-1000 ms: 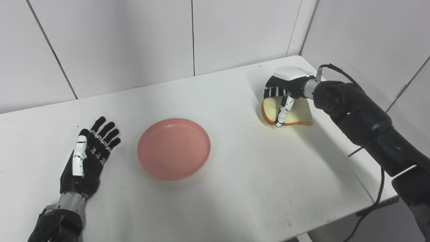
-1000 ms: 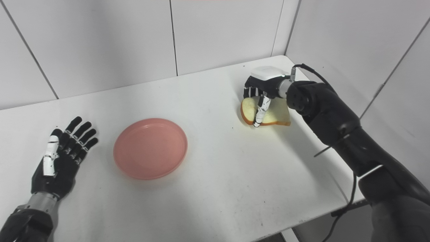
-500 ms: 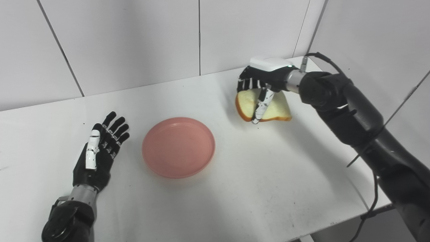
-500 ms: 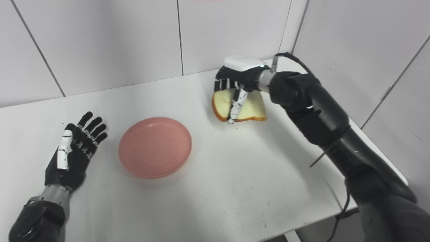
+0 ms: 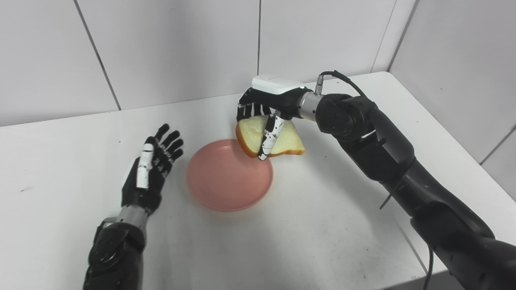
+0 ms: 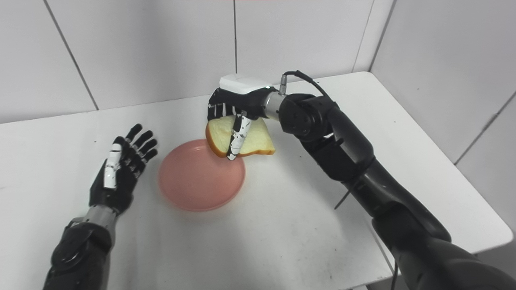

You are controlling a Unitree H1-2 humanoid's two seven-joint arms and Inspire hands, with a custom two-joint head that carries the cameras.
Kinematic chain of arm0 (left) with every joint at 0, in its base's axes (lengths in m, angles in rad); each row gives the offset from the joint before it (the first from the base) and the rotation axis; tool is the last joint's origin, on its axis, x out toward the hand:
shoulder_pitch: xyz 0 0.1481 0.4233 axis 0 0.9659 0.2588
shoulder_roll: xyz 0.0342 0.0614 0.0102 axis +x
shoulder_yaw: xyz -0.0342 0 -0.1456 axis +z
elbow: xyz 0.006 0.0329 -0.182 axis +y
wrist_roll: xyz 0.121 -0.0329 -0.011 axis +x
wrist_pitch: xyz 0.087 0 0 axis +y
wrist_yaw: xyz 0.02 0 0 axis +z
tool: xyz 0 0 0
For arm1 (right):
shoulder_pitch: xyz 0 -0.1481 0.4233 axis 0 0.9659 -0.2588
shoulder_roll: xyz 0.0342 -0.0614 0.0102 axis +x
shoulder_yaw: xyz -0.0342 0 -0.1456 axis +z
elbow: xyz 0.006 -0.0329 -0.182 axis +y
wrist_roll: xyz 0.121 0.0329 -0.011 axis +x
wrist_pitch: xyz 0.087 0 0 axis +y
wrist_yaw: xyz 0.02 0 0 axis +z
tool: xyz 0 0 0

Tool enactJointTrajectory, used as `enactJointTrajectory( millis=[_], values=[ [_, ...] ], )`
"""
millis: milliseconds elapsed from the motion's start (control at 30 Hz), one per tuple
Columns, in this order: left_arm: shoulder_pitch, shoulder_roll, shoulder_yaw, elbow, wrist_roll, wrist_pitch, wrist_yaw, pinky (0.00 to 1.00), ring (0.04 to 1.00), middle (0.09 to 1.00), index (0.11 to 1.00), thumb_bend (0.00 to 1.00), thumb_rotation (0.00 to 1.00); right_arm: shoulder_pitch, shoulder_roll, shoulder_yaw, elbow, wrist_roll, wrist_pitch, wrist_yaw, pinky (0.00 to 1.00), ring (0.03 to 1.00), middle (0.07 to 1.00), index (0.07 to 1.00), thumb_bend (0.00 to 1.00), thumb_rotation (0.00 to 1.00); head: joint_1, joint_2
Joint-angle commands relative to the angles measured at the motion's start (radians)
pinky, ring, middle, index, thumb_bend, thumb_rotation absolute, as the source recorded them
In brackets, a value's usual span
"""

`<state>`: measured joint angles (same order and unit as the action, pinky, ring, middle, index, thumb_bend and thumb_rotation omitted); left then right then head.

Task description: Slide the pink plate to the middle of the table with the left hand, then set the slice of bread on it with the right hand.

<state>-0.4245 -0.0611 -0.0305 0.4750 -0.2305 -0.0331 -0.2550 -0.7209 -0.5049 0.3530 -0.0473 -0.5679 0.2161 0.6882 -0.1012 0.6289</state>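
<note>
The right hand (image 5: 268,106) grips the slice of bread (image 5: 269,139) between fingers (image 5: 269,137) and thumb, holding it tilted in the air over the far right rim of the pink plate (image 5: 229,181). The plate sits near the middle of the white worktop (image 5: 322,225), with bare surface all round it and the front edge well apart. The left hand (image 5: 151,171) rests just beside the plate's left rim, fingers spread and holding nothing. The right eye view shows the worktop's right front corner, cut off in the left eye view.
</note>
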Motion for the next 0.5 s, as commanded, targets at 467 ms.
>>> enactJointTrajectory(
  millis=[467],
  values=[
    [0.057,-0.051,-0.017,0.023,0.040,0.104,0.065,0.93,0.897,0.893,0.898,0.40,1.00,-0.112,0.166,0.063,0.173,0.002,-0.077,-0.067,0.39,0.428,0.515,0.503,0.50,0.00,0.043,0.025]
  ],
)
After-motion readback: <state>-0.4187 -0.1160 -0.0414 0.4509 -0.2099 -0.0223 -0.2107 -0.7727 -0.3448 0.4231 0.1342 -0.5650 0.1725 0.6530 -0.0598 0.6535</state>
